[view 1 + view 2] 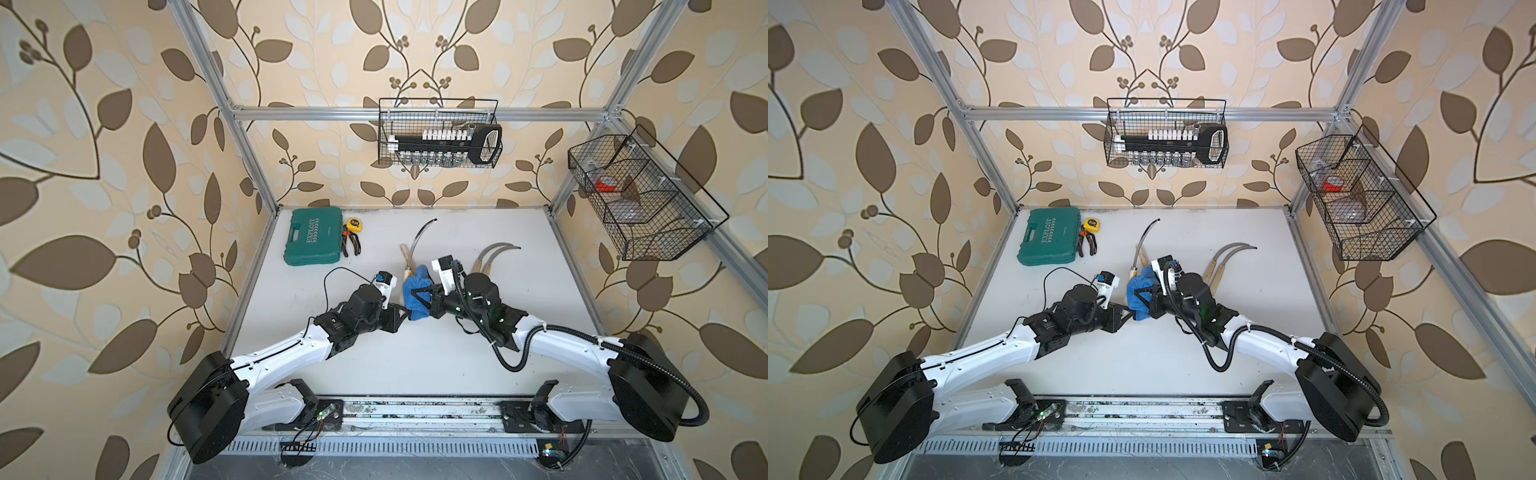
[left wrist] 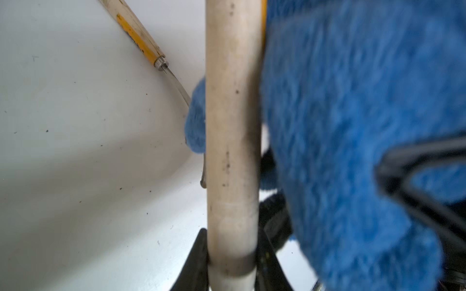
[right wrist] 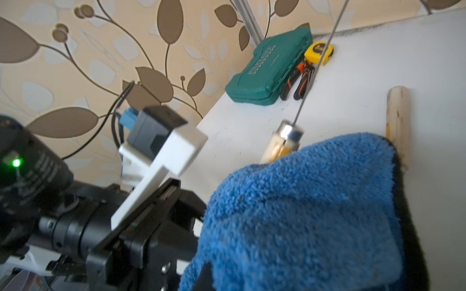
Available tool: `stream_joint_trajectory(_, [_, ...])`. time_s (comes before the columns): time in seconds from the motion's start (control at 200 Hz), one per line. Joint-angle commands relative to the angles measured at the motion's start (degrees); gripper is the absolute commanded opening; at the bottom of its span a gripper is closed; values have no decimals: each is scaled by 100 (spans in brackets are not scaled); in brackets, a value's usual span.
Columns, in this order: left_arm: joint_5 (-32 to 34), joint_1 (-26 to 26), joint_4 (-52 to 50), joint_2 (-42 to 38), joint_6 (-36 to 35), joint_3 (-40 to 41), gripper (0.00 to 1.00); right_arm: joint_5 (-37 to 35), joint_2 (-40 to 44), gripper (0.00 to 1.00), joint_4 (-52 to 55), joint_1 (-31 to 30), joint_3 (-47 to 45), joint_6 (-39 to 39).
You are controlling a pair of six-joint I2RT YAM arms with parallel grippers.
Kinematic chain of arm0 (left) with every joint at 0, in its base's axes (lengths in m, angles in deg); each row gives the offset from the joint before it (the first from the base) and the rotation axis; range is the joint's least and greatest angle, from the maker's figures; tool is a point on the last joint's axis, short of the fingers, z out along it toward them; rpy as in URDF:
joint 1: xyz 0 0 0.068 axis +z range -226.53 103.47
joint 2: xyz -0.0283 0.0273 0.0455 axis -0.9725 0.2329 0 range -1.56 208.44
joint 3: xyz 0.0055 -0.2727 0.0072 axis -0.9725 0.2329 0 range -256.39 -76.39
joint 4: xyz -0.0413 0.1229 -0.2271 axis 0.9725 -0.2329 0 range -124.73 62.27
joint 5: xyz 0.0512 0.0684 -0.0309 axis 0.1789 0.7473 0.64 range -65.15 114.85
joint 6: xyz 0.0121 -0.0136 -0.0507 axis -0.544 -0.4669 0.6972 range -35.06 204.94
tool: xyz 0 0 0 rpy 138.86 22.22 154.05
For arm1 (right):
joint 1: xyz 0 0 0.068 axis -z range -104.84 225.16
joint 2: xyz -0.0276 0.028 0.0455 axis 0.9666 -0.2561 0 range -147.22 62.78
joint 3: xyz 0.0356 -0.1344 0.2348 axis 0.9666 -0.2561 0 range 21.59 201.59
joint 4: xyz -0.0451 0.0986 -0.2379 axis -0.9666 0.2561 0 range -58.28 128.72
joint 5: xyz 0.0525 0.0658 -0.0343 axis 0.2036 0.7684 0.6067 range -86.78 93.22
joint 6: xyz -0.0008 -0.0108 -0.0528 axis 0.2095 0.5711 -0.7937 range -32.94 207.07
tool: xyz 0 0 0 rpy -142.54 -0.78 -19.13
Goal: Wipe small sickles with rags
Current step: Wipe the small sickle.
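Observation:
My left gripper is shut on the pale wooden handle of one small sickle. Its thin dark blade curves up toward the back of the table. My right gripper is shut on the blue rag, which is bunched against that handle just below the metal ferrule. A second sickle lies on the table behind it, with its handle showing and its blade running under the rag. Two more sickles lie side by side to the right, behind my right wrist. The right gripper's jaws are mostly buried in cloth.
A green tool case sits at the back left, with a yellow tape measure and orange-handled pliers beside it. A wire basket hangs on the back rail. Another wire basket hangs on the right frame.

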Motion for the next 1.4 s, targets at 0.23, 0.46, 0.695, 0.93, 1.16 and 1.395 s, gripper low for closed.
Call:
stream_joint_trajectory(0.23, [-365,-78,526,-23,87,-2,0,113,-81,0,61,421,313,-133])
stream_joint_trajectory(0.46, [-377,-78,526,14,115,-89,0,356,-68,0,-532,187,-553,61])
stream_joint_trajectory(0.695, [-316,-78,369,-91,84,-233,0,211,-9,0,-691,-167,-828,120])
stream_joint_trajectory(0.93, [-428,-78,368,-185,113,-242,0,222,-535,0,-912,-209,-674,208])
stream_joint_trajectory(1.16, [-539,-78,429,-355,139,-82,0,260,-955,0,-822,256,32,271])
stream_joint_trajectory(1.395, [-542,-78,455,-344,129,-33,0,311,-1012,0,-445,520,693,263])
